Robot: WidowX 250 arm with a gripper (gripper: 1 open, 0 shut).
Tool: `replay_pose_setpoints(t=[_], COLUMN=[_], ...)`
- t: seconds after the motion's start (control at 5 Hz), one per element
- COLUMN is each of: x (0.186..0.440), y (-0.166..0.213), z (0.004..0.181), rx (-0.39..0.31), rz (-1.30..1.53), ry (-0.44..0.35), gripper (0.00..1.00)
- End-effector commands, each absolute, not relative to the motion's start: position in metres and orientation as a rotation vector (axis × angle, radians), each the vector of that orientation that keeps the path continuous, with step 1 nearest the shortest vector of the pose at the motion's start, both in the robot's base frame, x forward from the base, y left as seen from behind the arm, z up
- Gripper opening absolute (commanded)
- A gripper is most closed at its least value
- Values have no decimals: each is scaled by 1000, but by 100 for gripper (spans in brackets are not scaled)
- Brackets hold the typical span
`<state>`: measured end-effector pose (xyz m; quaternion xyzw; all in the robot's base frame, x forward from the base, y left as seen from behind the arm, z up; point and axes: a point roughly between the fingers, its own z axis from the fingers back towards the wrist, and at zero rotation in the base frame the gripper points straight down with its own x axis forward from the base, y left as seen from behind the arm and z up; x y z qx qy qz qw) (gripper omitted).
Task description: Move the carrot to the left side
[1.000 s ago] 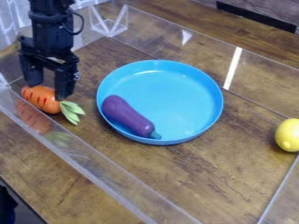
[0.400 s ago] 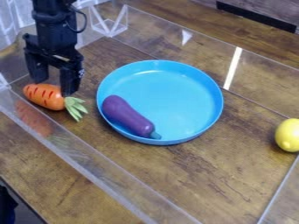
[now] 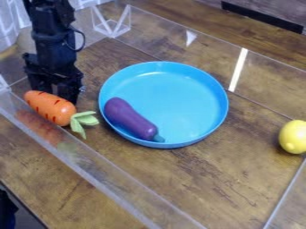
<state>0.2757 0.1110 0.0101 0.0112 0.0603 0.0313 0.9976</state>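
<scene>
1. Shifted lower and slightly rightward since the earlier frames: carrot point(image 3: 50, 107), now lying at the left-centre of the frame, with its green top swung toward the plate's near-left rim.
2. Lowered against the wood behind the carrot: gripper point(image 3: 55, 87), black, pointing straight down, standing at the upper left of the frame.
3. Jaw state: cannot tell from this view whether the fingers are parted or drawn in; fingertips low beside the carrot's upper edge, contact not clear.
4. Carrot's look: small, tapered, bright orange body with short dark stripes across it, narrower end toward the left edge of the frame, green leafy tuft point(image 3: 81, 120) at the lower-right end.
5. Carrot's place: flat on the wooden table point(image 3: 180, 188), just left of the blue plate point(image 3: 191, 89), not on it.
6. On the plate, near its left rim: purple eggplant point(image 3: 131, 120), lying diagonally, longer than the carrot.
7. At the far right edge of the frame, well apart from the rest: yellow lemon point(image 3: 294, 137).
</scene>
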Motion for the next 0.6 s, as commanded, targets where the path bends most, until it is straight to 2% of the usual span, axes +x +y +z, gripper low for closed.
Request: replay_pose_setpoints(t=[0.0, 0.4], x=[267, 270], y=[113, 109], z=[10, 26], rx=[16, 15], rz=[75, 75], ry=[156, 150], gripper=[0, 0])
